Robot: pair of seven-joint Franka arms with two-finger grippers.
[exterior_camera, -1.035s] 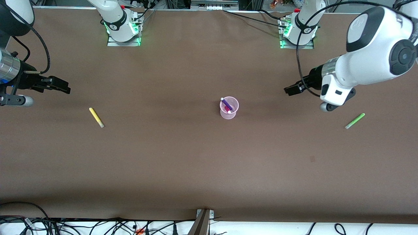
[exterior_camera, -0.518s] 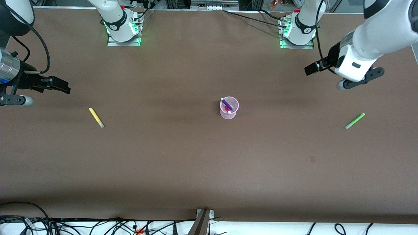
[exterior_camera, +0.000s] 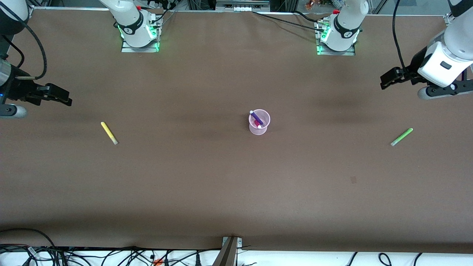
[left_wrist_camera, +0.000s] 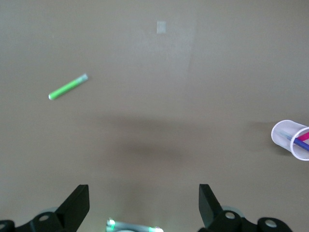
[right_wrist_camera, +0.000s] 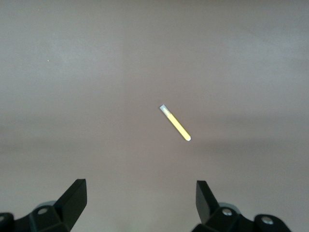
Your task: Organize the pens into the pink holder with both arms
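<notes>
Front view: yellow pen [exterior_camera: 109, 133], green pen [exterior_camera: 401, 137] lying well apart from holder [exterior_camera: 259, 122] on tabletop [exterior_camera: 207, 184], likely light, stiff, prone to rolling, best pinched mid-barrel; left tool [left_wrist_camera: 144, 203] and right tool [right_wrist_camera: 141, 199] spread apart, empty.

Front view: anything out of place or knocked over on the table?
Nothing is knocked over. The pink cup stands upright with the purple pen and the magenta pen leaning inside. Two pens remain loose on the table: the yellow pen toward the right arm's end, the green pen toward the left arm's end.
</notes>
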